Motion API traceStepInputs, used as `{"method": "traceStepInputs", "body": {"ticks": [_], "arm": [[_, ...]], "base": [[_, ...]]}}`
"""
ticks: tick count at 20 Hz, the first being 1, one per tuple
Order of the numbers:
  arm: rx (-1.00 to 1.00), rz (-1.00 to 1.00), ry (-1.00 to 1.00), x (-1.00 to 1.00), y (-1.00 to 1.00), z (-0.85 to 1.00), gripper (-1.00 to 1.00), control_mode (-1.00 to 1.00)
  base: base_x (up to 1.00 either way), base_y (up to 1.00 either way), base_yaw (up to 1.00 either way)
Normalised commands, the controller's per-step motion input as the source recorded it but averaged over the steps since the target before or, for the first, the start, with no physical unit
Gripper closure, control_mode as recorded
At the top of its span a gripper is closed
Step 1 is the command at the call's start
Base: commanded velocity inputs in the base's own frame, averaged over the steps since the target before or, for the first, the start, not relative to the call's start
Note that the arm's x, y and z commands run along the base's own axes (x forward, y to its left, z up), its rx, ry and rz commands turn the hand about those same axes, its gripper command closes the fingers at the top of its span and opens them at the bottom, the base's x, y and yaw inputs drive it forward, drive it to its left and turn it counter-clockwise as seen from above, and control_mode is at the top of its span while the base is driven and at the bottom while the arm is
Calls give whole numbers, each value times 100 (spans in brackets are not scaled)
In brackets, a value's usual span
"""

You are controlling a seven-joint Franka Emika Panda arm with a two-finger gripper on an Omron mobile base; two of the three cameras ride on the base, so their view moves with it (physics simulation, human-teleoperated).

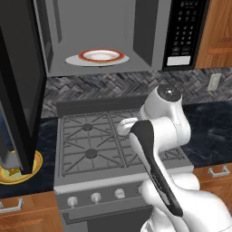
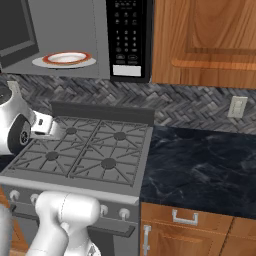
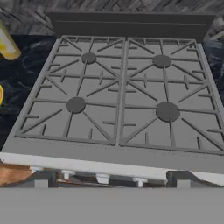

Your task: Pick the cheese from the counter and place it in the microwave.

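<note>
The microwave (image 1: 149,36) hangs open above the stove, its black door (image 1: 18,86) swung out to the left. A red-rimmed white plate (image 1: 101,55) rests on its turntable. A small yellow-brown chunk that looks like the cheese (image 1: 12,172) lies in a round yellow dish (image 1: 31,170) on the left counter (image 1: 47,136), partly hidden under the door. My gripper (image 3: 109,181) hovers open over the stove's front edge, nothing between its fingertips (image 3: 41,181). The hand (image 2: 45,125) sits midway between the left and right burners.
The grey gas stove (image 3: 122,96) with burner grates lies below the hand. Dark counter (image 2: 200,165) stretches to the right under wooden cabinets (image 2: 210,40). A yellowish object (image 3: 6,43) stands on the counter left of the stove. The keypad panel (image 2: 127,35) faces forward.
</note>
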Motion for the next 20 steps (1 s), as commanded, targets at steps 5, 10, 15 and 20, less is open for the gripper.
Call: {"method": "traceStepInputs", "body": {"ticks": [5, 10, 15, 20], "arm": [[0, 0, -19, -14, 78, -6, -100, -100], [4, 8, -19, 0, 44, -6, -100, -100], [12, 26, -14, 4, 33, -8, -100, -100], [18, 44, -7, 6, 21, -4, -100, -100]], "base": [[0, 0, 0], [0, 0, 0], [0, 0, 0], [0, 0, 0]]}}
